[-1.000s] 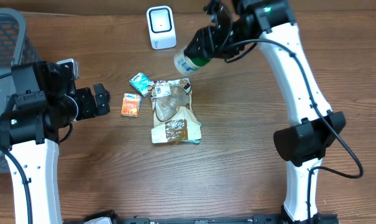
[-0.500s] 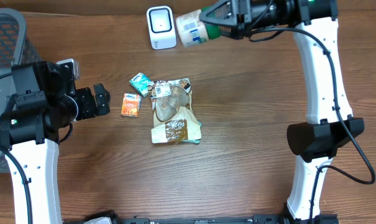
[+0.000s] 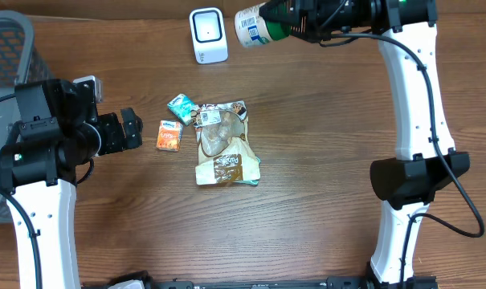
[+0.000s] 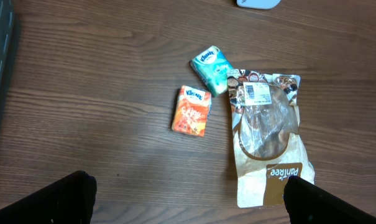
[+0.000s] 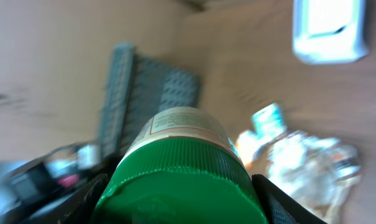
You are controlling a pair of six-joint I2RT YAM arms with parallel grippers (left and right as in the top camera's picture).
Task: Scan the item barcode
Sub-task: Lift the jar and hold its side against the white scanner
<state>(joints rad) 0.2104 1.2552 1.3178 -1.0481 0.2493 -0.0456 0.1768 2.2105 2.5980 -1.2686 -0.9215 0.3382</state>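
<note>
The item is a white jar with a green lid (image 3: 255, 26), held on its side in the air at the back of the table, just right of the white barcode scanner (image 3: 208, 34). My right gripper (image 3: 287, 20) is shut on its lid end. In the right wrist view the green lid (image 5: 181, 180) fills the space between the fingers of my right gripper (image 5: 181, 202), and the scanner (image 5: 329, 28) is blurred at the top right. The jar's barcode shows in the overhead view. My left gripper (image 3: 134, 128) hangs open over bare wood; its wrist view shows the left gripper (image 4: 191, 199) with nothing between its fingers.
An orange tissue pack (image 3: 169, 136), a teal tissue pack (image 3: 181, 107) and a clear snack bag with a brown label (image 3: 222, 144) lie mid-table. A dark mesh basket (image 3: 6, 56) stands at the far left.
My right arm has carried the jar from above the snack bag up and back to beside the scanner. The left arm and the table items have not moved.
</note>
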